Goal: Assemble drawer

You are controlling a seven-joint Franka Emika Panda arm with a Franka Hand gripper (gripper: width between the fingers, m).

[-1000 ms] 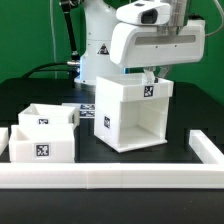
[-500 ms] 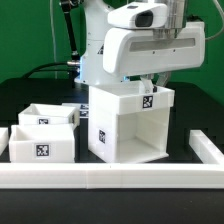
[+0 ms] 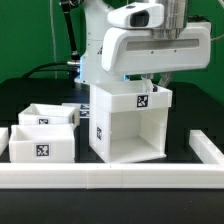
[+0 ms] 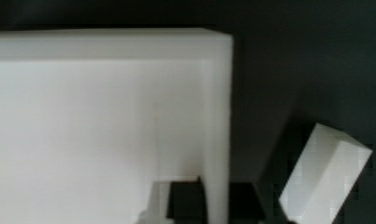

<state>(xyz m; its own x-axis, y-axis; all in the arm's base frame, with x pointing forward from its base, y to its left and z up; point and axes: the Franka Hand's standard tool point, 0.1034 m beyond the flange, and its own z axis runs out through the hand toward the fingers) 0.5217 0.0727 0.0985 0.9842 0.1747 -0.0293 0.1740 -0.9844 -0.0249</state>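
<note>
Beneath clamping pincer (image 3: 150,86), drawer housing (image 3: 128,125).

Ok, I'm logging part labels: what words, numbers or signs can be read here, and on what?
No words or numbers are readable.
Housing, front tray, rear tray: black-and-white square tags, patterns only.
Robot arm: small triangular sticker, too blurred to read.

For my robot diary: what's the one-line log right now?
step: drawer assembly | pincer: shut on housing wall | housing: upright | front tray, rear tray: outside housing, exterior view's left
</note>
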